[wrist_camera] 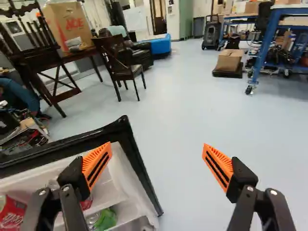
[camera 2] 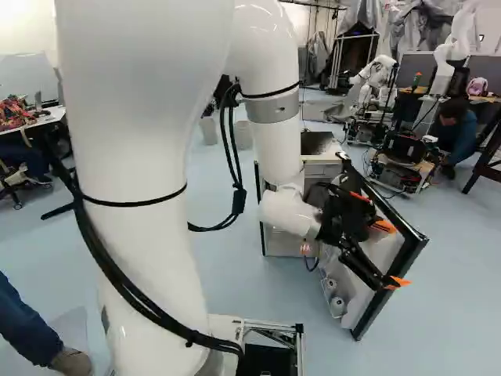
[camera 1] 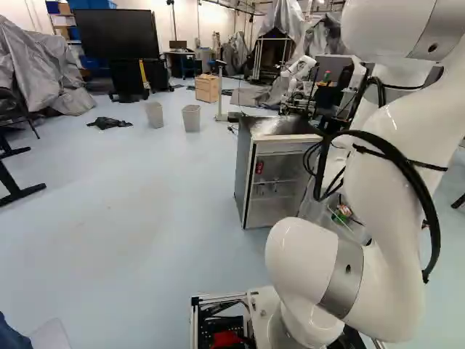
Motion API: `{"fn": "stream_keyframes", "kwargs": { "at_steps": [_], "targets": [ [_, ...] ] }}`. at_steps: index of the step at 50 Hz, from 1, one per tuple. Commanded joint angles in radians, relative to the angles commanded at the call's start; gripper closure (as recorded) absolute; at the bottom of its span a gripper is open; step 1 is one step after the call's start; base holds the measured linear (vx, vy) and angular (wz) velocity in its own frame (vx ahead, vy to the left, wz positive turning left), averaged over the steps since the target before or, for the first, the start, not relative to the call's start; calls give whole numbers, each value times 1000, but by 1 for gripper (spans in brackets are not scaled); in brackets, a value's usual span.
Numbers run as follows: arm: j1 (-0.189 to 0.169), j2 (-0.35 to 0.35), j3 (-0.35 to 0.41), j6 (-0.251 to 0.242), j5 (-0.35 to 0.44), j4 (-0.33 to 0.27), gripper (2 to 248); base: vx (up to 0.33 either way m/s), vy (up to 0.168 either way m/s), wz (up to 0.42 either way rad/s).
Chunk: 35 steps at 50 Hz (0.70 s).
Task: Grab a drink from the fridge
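Cans stand on the racks of the one open fridge door [wrist_camera: 138,166]; three show in the wrist view: one red can [wrist_camera: 11,214], a second red can [wrist_camera: 87,202] partly behind a finger, and one green can [wrist_camera: 105,219]. The single fridge [camera 1: 244,163] stands ahead of the base, its door swung out. Farther off are two bins, one [camera 1: 155,115] beside the other [camera 1: 191,118], and one wooden cabinet [camera 1: 207,89]. The door's black frame stands in the way, its corner between the fingers. One end effector [camera 2: 391,254], spread wide, grips nothing; whether it touches the door, I cannot tell.
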Motion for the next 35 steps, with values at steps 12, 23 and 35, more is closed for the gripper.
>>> {"fn": "stream_keyframes", "kwargs": {
  "at_steps": [12,23,35],
  "targets": [
    [33,54,68,0,0,-126,3,0,0,0],
    [70,99,123,0,0,-242,3,0,0,0],
    [115,142,172,0,0,-368,3,0,0,0]
  ]
}}
